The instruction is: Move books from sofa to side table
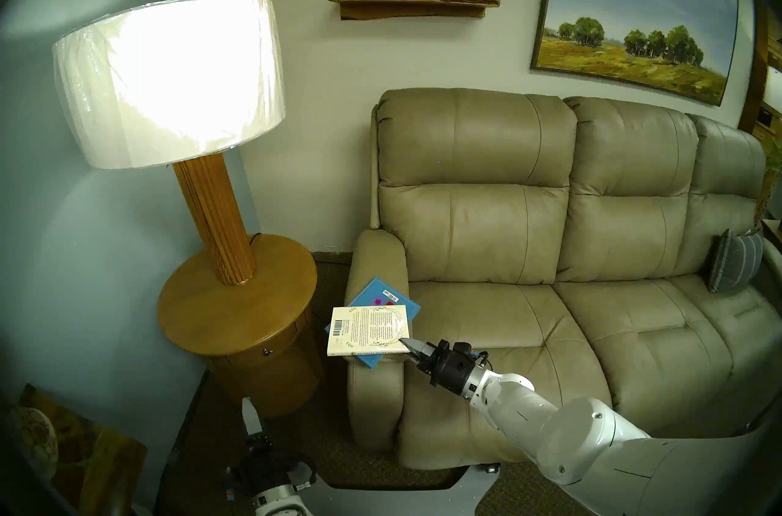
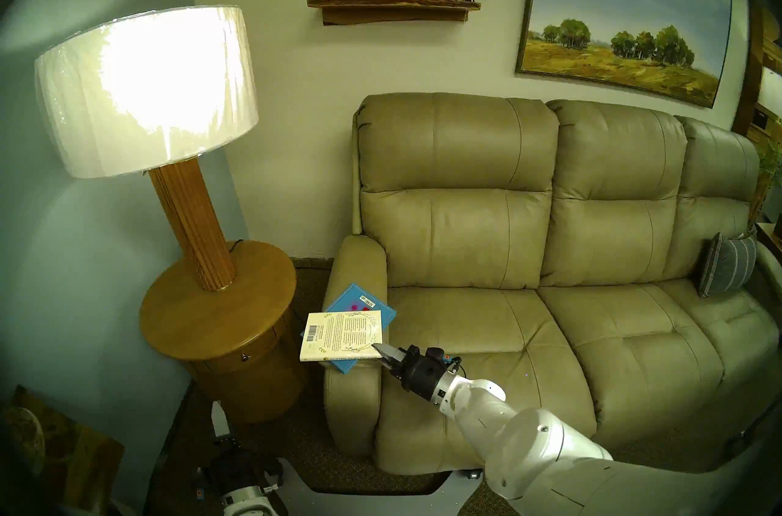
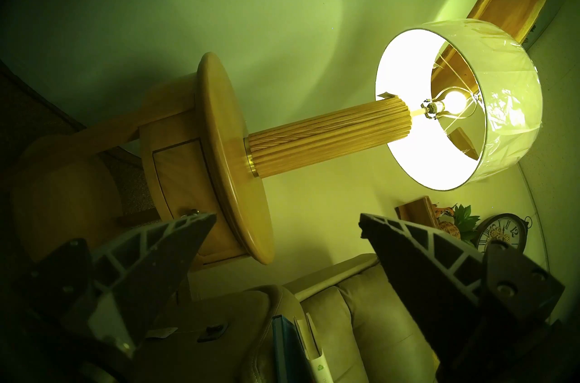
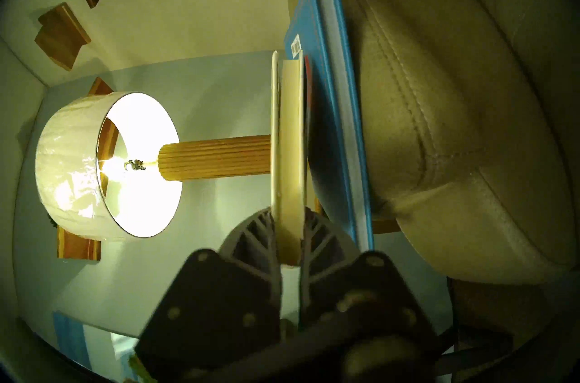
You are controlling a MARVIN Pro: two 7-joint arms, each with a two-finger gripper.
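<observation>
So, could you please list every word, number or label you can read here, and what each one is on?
"12": clock face, left wrist view.
Cream book: back-cover text, spine lettering and barcode digits too small and blurred to read.
Blue book: barcode sticker too small to read.
Nothing else legible.

**Arm and gripper status**

Right arm extended forward-left, wrist rolled sideways; right gripper (image 1: 407, 346) clamped on the cream book (image 1: 369, 330) corner. Left gripper (image 3: 287, 234) low near the robot's base, its 2 fingers spread, holding nothing.
</observation>
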